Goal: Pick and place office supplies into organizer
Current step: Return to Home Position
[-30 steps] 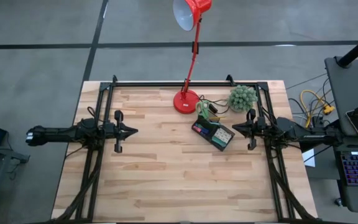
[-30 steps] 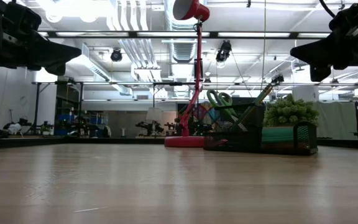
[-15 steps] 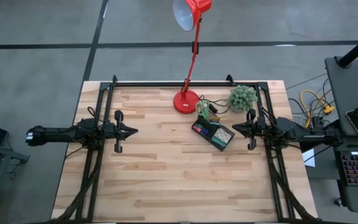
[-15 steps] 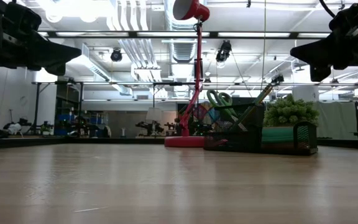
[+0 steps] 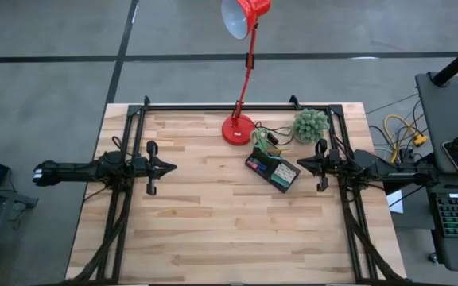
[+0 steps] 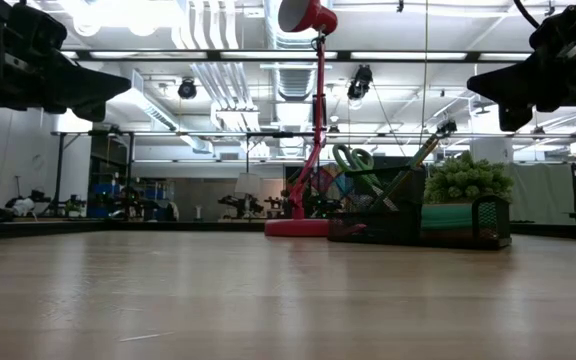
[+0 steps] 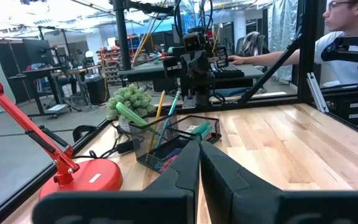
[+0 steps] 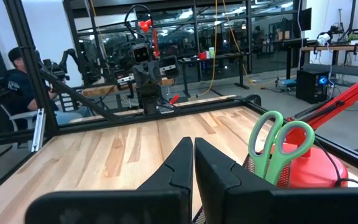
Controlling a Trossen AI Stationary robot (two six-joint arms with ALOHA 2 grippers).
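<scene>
I judge the job done: the organizer [image 5: 273,171], toward the far right corner of the table [image 5: 213,230], holds the scissors [image 8: 282,129], I see no loose supplies left, and my left gripper [image 5: 172,167] and right gripper [image 5: 299,166] hang closed and empty by the side edges

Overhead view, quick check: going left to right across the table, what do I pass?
left gripper → red lamp base → organizer → right gripper. The green plant is left out, since it overlaps the right gripper across the width.

One organizer [image 5: 275,171], one scissors [image 8: 277,146], one lamp [image 5: 238,127], one plant [image 5: 310,124], two arms [image 5: 94,168] [image 5: 376,167].
</scene>
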